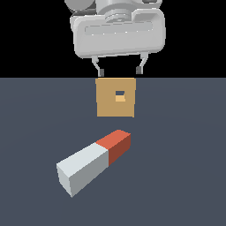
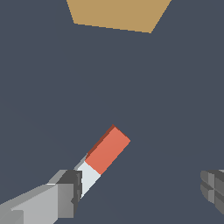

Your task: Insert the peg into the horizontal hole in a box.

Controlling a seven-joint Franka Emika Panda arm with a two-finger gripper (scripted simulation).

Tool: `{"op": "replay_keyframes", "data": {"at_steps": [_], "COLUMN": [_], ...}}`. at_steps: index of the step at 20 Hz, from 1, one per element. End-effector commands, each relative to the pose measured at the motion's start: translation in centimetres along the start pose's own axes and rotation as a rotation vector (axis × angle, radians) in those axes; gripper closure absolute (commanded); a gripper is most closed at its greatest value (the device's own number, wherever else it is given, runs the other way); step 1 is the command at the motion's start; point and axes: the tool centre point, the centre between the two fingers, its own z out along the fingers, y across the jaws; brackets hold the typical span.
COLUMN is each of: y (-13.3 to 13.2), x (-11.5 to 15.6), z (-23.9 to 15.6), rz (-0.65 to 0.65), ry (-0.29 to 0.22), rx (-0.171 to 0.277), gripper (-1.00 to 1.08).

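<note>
Lying outside box point(image 1: 106, 106), peg point(image 1: 90, 162), hole point(image 1: 120, 96) unfilled

peg point(image 1: 92, 161): floor open all round | box point(image 1: 115, 97): well apart, hole point(image 1: 120, 96) face unblocked | gripper point(image 1: 119, 70): above peg, spread wide

A simulated scene: flat slate-grey floor point(image 1: 185, 176), black void behind

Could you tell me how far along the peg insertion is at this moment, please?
Nothing looks done yet: the peg lies flat on the floor, apart from the box, and the hole is empty. In hand: the gripper hangs open above, holding nothing. Left: descend, grasp the peg, line it up with the hole and push it in.
</note>
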Motion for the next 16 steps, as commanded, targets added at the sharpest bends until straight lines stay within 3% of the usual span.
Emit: {"op": "replay_keyframes", "data": {"at_steps": [1,9,16], "y": [0.0,-0.4,-1.9], "x": [0.0,-1.2,-4.3], "z": [0.0,1.2,4.4], "rz": [0.000,0.067,0.241], "ry": [0.000,-0.001,-0.005], "rx": [0.000,0.007,0.025], "gripper": [-0.92,-0.92,-0.92]}}
